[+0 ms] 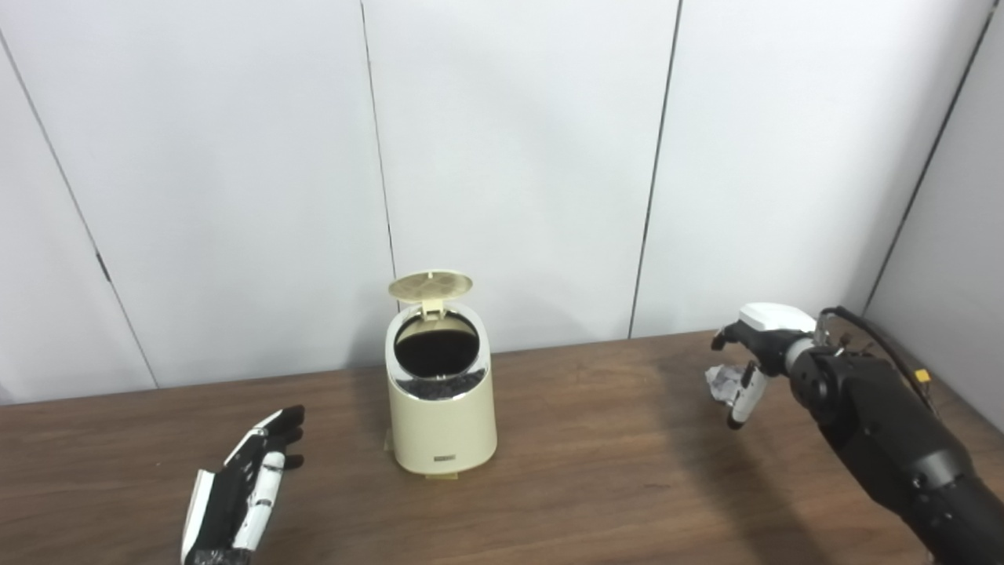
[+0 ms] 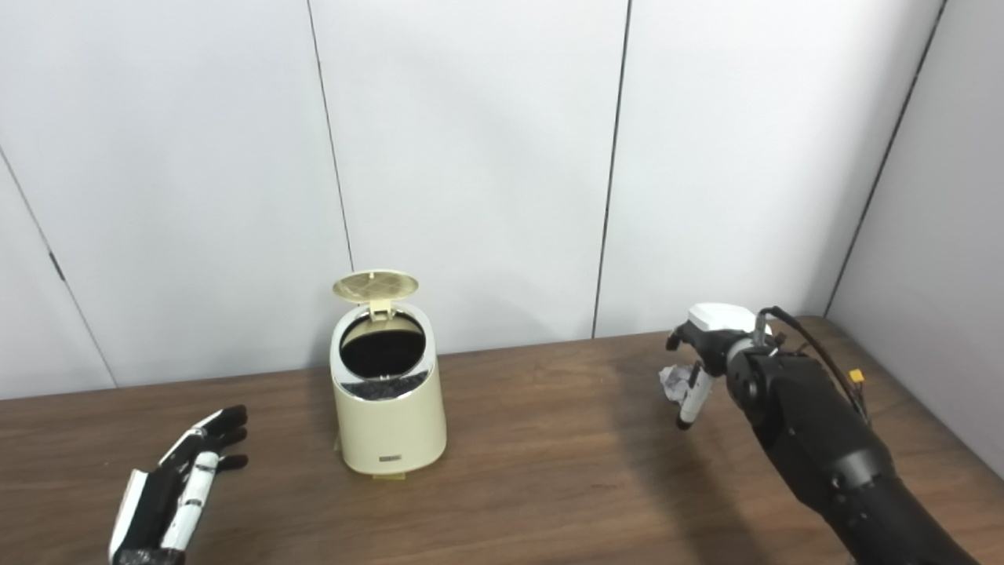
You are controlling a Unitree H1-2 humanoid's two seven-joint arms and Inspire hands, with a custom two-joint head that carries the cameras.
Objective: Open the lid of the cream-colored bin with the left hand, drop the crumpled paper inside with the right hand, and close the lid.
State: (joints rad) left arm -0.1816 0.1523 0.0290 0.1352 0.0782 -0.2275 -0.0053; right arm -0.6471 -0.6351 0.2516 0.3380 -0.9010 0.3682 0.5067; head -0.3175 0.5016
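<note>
The cream-colored bin point(image 1: 443, 416) stands on the brown table, left of centre. Its round lid point(image 1: 431, 286) is tipped up at the back, so the dark opening point(image 1: 436, 348) shows. My left hand point(image 1: 247, 486) lies low over the table, left of and nearer than the bin, open with its fingers spread and nothing in it. At the far right, the crumpled paper point(image 1: 720, 382) sits among the curled fingers point(image 1: 743, 399) of my right hand point(image 1: 757, 345). Whether they grip the paper or only surround it is unclear.
The table point(image 1: 596, 471) runs the full width and ends at white wall panels behind the bin. A grey side wall closes in at the far right. My right forearm point(image 1: 886, 431), with a cable on it, crosses the table's right corner.
</note>
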